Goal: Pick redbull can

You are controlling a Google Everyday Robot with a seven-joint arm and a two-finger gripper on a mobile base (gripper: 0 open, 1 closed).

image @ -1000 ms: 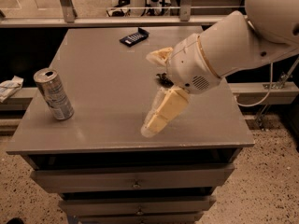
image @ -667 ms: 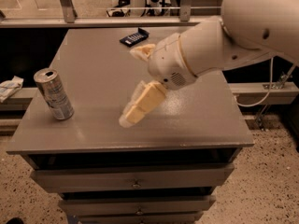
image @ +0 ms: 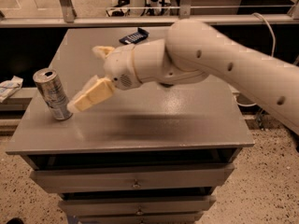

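The redbull can [image: 52,95], a slim silver can with bluish-grey panels and a pull-tab top, stands upright near the left front edge of the grey table [image: 154,125]. My gripper [image: 84,80] is open, just right of the can, at the end of the white arm [image: 224,64] reaching in from the right. The near cream finger [image: 91,95] ends right beside the can's lower right side. The far finger [image: 103,52] points away behind it. The can is not between the fingers.
A flat dark snack packet [image: 134,35] lies at the table's back edge. A crumpled white item [image: 9,87] sits on a lower surface to the left. Drawers [image: 135,183] are under the tabletop. A metal railing runs behind the table.
The arm has swung left across the table, bringing the gripper from the middle right to just beside the can. The can has not moved.
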